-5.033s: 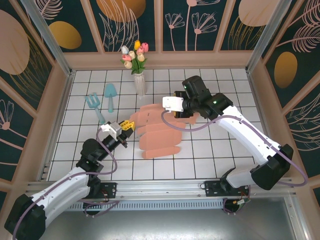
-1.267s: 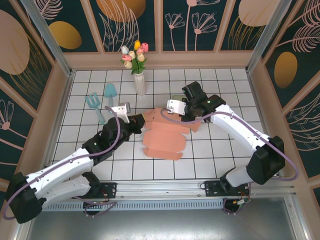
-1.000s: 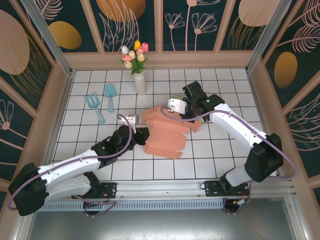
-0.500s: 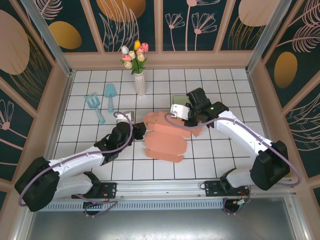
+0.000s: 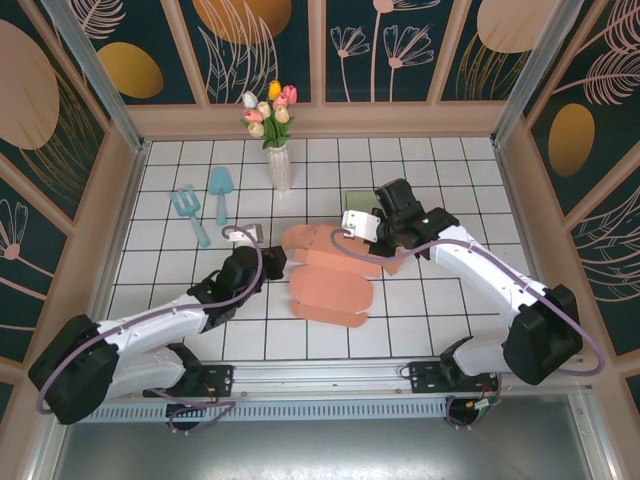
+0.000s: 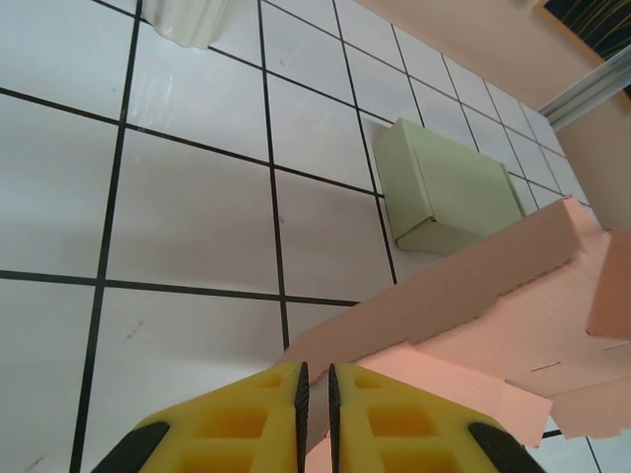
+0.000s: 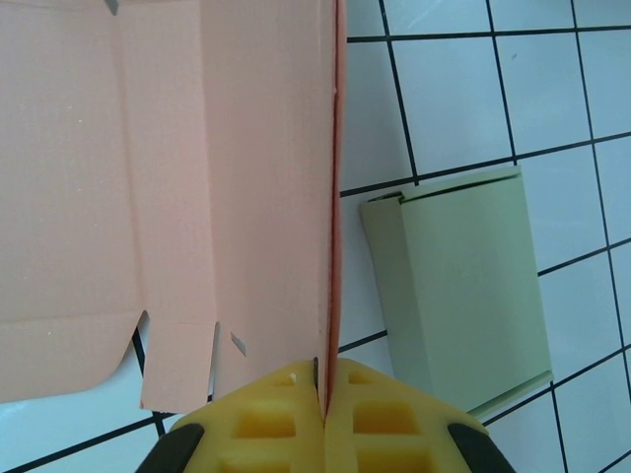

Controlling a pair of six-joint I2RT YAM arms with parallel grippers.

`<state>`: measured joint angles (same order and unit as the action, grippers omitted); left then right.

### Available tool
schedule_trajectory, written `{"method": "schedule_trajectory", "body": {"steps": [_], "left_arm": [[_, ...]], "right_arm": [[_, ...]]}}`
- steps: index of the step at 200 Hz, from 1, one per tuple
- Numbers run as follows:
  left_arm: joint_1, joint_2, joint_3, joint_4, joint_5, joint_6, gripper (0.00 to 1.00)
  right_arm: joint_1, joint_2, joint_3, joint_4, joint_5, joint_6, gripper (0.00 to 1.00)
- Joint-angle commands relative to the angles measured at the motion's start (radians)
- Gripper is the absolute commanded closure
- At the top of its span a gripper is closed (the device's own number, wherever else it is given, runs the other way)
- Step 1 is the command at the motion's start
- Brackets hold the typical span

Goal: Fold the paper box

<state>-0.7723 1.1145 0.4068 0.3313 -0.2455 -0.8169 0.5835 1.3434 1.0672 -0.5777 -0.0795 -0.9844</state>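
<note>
Task thing: one salmon-pink paper box (image 5: 330, 278), a part-folded blank lying mid-table between my two arms, with one panel raised on its back side
Right arm: my right gripper (image 7: 323, 419) is clamped on that raised panel, which runs edge-on between the yellow fingers
Left arm: my left gripper (image 6: 315, 409) has its yellow fingers almost together with a thin slit between them; the blank's near corner meets the tips, and I cannot tell whether it is pinched
In the way: one small green box (image 7: 463, 296) lies flat just beside the raised panel
Further off: one white vase (image 5: 279, 165) of tulips at the back; two teal garden tools well left, a fork (image 5: 188, 213) and a trowel (image 5: 220, 192)
</note>
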Motion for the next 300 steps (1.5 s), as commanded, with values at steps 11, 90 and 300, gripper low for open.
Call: {"method": "schedule_trajectory", "body": {"steps": [11,90,300], "left_arm": [[-0.086,-0.078,-0.023,-0.017,0.001,0.019,0.83],[-0.204,0.019,0.094,0.01,-0.129,0.175,0.76],[-0.005,0.335,0.198,0.167,0.172,0.022,0.81]], "right_arm": [[-0.013,-0.003,0.038,-0.008,-0.031,0.021,1.0],[-0.013,0.007,0.031,-0.016,-0.047,0.027,1.0],[-0.001,0.005,-0.009,0.033,-0.078,0.03,1.0]]}}
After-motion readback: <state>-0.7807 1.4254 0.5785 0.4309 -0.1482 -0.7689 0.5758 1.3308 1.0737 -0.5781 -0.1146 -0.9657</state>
